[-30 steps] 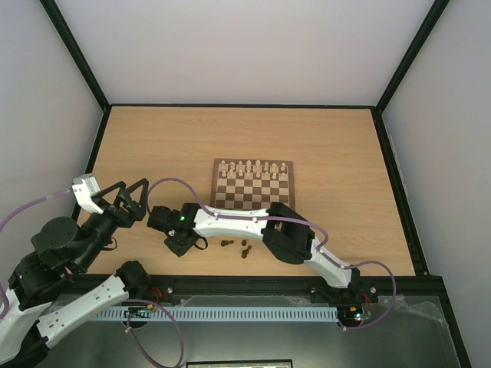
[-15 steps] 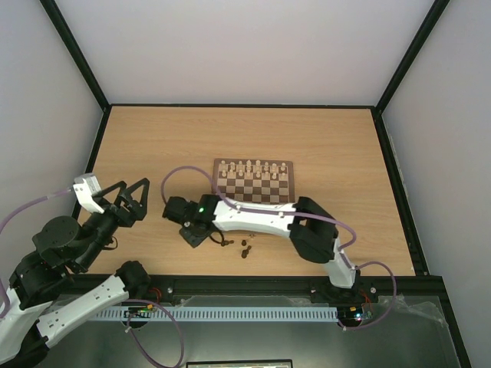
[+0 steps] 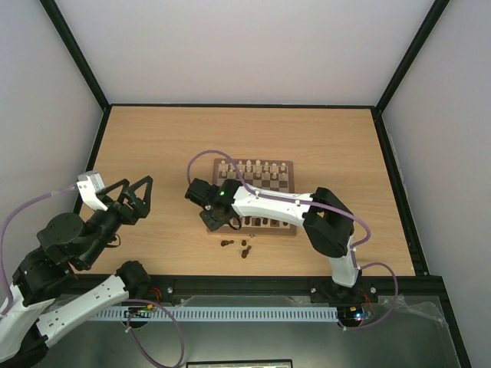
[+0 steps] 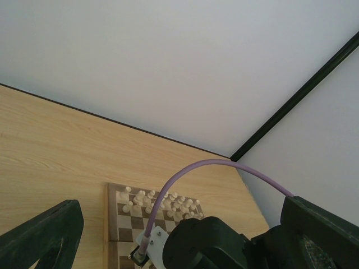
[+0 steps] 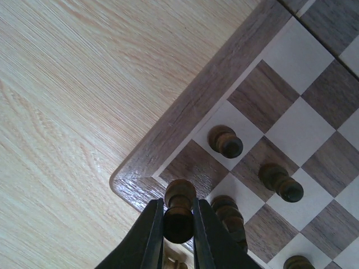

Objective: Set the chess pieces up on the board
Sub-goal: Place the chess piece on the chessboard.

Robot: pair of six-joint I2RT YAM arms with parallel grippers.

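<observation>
- The right hand [image 5: 178, 227] pinches one dark chess piece [image 5: 179, 208] by its sides, poised over the near-left corner of the board [image 5: 213, 84].
- The piece hangs roughly upright, long axis pointing down at the board. The bare dark corner square [image 5: 196, 165] lies just beyond it, beside seated pieces [image 5: 226, 141].
- The left hand [image 3: 135, 189] hovers spread wide, well apart over the counter [image 3: 153, 138], leaving the right arm plainly nearer.
- A few loose dark pieces [image 3: 244, 248] lie just off the board's near edge.
</observation>
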